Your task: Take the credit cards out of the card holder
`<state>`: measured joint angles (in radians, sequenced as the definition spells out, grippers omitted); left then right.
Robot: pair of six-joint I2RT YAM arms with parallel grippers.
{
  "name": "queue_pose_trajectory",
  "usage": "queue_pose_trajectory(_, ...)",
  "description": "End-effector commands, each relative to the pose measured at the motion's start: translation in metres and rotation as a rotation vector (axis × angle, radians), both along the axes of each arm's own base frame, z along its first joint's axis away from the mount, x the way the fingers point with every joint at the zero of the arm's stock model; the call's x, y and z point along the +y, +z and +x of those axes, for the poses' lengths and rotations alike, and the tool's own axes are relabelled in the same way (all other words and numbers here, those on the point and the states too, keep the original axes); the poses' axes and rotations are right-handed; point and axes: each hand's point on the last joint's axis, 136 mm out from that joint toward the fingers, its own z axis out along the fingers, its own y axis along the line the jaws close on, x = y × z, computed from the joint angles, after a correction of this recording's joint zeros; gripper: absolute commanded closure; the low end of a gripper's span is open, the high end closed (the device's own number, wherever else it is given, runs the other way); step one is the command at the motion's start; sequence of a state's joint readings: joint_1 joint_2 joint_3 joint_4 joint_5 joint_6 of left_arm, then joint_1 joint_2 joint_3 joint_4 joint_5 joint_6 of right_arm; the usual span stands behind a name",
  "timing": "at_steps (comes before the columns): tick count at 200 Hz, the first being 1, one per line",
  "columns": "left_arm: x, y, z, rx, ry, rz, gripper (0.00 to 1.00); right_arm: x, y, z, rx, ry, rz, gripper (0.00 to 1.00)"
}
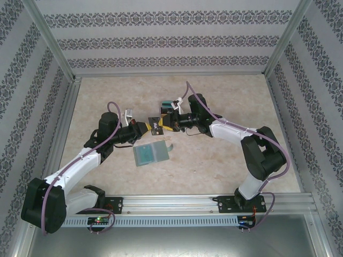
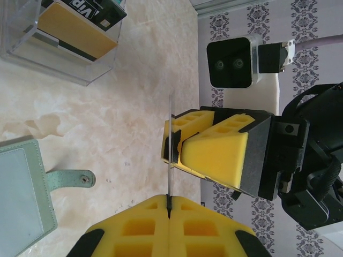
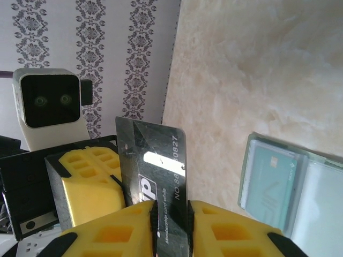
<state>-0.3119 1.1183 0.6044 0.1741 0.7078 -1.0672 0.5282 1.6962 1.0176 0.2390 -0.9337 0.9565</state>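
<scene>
A black credit card (image 3: 153,155) with pale print is roughly level above the table, and my left gripper holds it. My left gripper (image 2: 170,206) is shut on its thin left edge (image 2: 170,176). My right gripper (image 3: 171,211) is closing around the card from the other side. In the top view the two grippers meet at mid-table, left gripper (image 1: 147,128) and right gripper (image 1: 168,127). The grey-green card holder (image 1: 151,154) lies open and flat just in front of them. A teal card (image 3: 268,179) sits in one of its pockets. The holder's tab (image 2: 69,179) points to the right.
A clear upright plastic stand (image 1: 167,108) is just behind the grippers. It holds an orange-brown card (image 2: 75,32) and a black VIP card (image 2: 99,10). Patterned walls enclose the marble table (image 1: 236,107) on three sides, with an aluminium rail (image 1: 177,202) along the near edge.
</scene>
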Motion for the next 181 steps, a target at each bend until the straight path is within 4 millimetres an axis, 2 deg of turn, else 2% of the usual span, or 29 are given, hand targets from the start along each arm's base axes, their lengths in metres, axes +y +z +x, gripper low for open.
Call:
queue_pose_trajectory(1, -0.001, 0.011, 0.005, -0.051, -0.005, -0.038, 1.0, 0.006, 0.002, -0.009, 0.001, 0.049, 0.036, 0.77)
queue_pose_trajectory(34, -0.001, 0.007, 0.004, -0.041, -0.007, -0.033, 1.0, 0.007, 0.006, -0.01, -0.01, 0.054, 0.046, 0.96)
queue_pose_trajectory(45, 0.0, 0.004, 0.003, -0.034, -0.005, -0.024, 0.98, 0.006, 0.007, -0.009, -0.011, 0.051, 0.047, 0.99)
queue_pose_trajectory(60, 0.001, 0.0, 0.003, -0.025, -0.004, -0.009, 0.73, 0.004, 0.011, -0.007, -0.019, 0.047, 0.051, 1.0)
queue_pose_trajectory(68, 0.002, -0.001, 0.003, -0.02, -0.001, -0.001, 0.55, 0.001, 0.013, -0.005, -0.027, 0.042, 0.051, 1.0)
queue_pose_trajectory(79, 0.003, -0.002, 0.002, -0.015, -0.001, 0.015, 0.5, -0.004, 0.017, -0.001, -0.038, 0.032, 0.046, 1.0)
queue_pose_trajectory(86, 0.004, -0.003, 0.002, -0.012, 0.0, 0.028, 0.43, -0.007, 0.019, 0.002, -0.05, 0.025, 0.042, 1.0)
queue_pose_trajectory(103, 0.009, -0.004, 0.001, -0.007, 0.011, 0.069, 0.18, -0.017, 0.021, 0.011, -0.082, 0.01, -0.007, 1.0)
queue_pose_trajectory(122, 0.017, -0.004, -0.001, -0.005, 0.034, 0.107, 0.0, -0.029, 0.019, 0.02, -0.152, 0.013, -0.128, 1.0)
queue_pose_trajectory(155, 0.031, -0.007, -0.003, 0.007, 0.079, 0.19, 0.01, -0.053, 0.007, 0.041, -0.328, 0.037, -0.414, 1.0)
queue_pose_trajectory(181, 0.042, -0.007, -0.005, -0.003, 0.115, 0.26, 0.01, -0.067, 0.008, 0.064, -0.514, 0.061, -0.576, 1.0)
